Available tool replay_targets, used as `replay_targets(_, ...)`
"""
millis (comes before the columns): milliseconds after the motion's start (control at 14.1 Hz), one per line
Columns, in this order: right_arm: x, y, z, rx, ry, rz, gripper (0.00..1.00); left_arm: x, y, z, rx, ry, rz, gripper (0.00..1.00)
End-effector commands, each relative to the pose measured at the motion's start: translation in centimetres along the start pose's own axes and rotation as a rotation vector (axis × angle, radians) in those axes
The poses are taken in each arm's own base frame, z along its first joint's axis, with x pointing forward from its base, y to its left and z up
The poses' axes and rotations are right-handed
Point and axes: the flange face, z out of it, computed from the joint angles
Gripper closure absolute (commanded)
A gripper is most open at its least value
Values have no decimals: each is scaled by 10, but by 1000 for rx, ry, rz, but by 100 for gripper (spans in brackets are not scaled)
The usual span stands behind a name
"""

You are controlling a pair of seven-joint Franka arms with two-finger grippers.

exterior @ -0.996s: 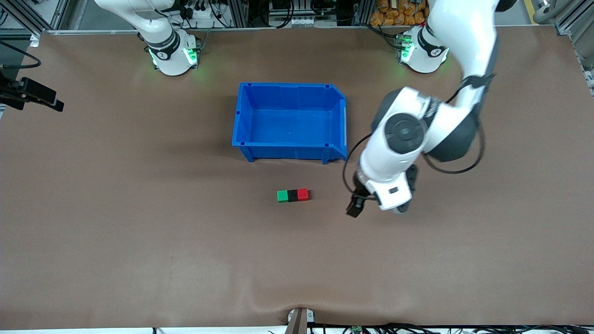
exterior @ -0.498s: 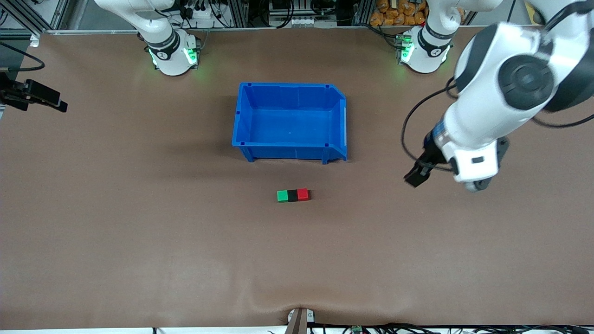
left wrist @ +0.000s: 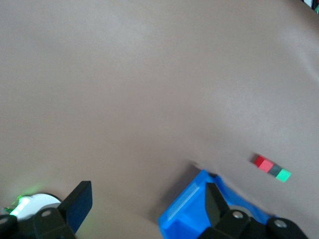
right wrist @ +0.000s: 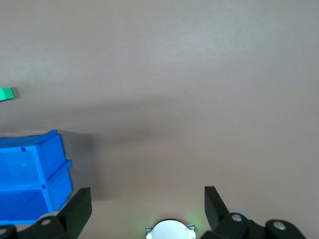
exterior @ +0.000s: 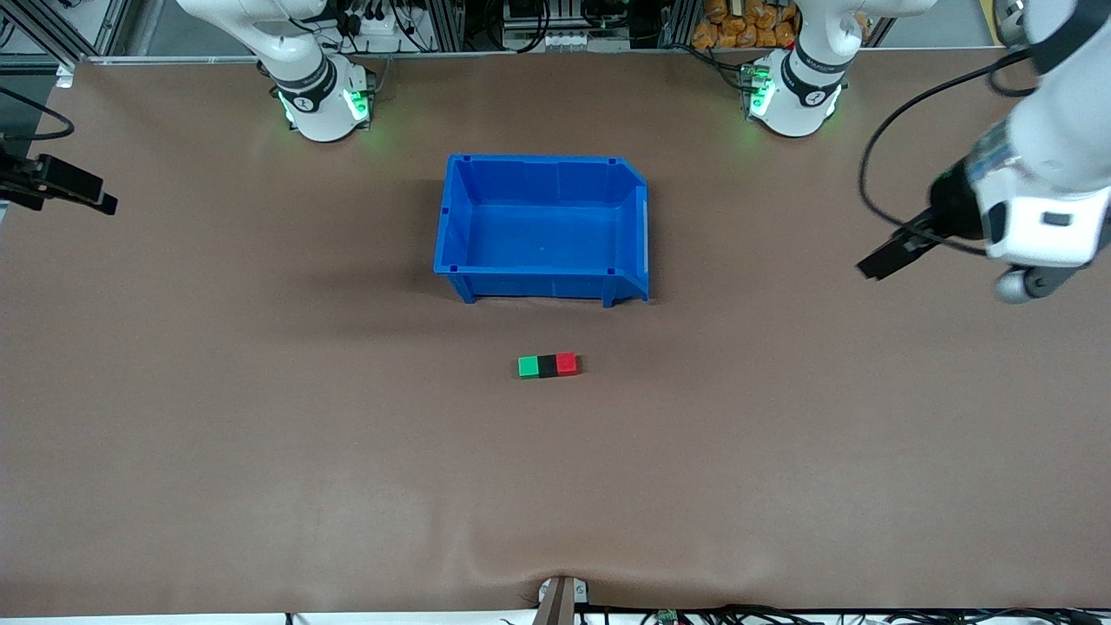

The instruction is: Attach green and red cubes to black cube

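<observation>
Three tiny cubes are seen joined in one short row on the brown table (exterior: 260,451); the landmark taken here is the blue bin (exterior: 542,227), which is set midway along the table, closer to the robots' bases than the row. The row is laid on bare table just nearer to the front camera than the bin's front wall, apart from it; the black cube (exterior: 547,365) is held in the middle, touched on one face by the green cube (exterior: 527,367), toward the right arm's end, and on the other face by the red cube (exterior: 567,364), toward the left arm's end. No gripper is in contact with the row.

The left gripper (exterior: 885,259) is raised over bare table well apart from the bin, toward the left arm's end; in the left wrist view its fingers (left wrist: 79,205) are shown spread wide apart with nothing between them, and the bin's corner and the three cubes are seen past them. The right gripper (exterior: 68,185) is kept at the table's edge at the right arm's end, well apart from the bin, and that arm is at wait; in the right wrist view its fingers (right wrist: 79,208) are likewise shown apart and empty; the bin and only the green cube are caught at that view's edge.
</observation>
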Motion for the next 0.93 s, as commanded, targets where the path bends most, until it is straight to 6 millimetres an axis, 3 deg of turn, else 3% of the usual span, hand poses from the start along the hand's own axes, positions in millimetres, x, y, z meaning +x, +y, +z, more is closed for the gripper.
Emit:
replay_targets(0,-2,8,-12,2,21,14,0,3,-40,-10,1,14,126,0)
replay_targets(427,-2,-11,-16,12,37,-23,0,13,-86,-21,50,28,314,0)
replay_targets(854,-5,2,-16,2,25,-131,0,29,-105,-17,51,42,390,0)
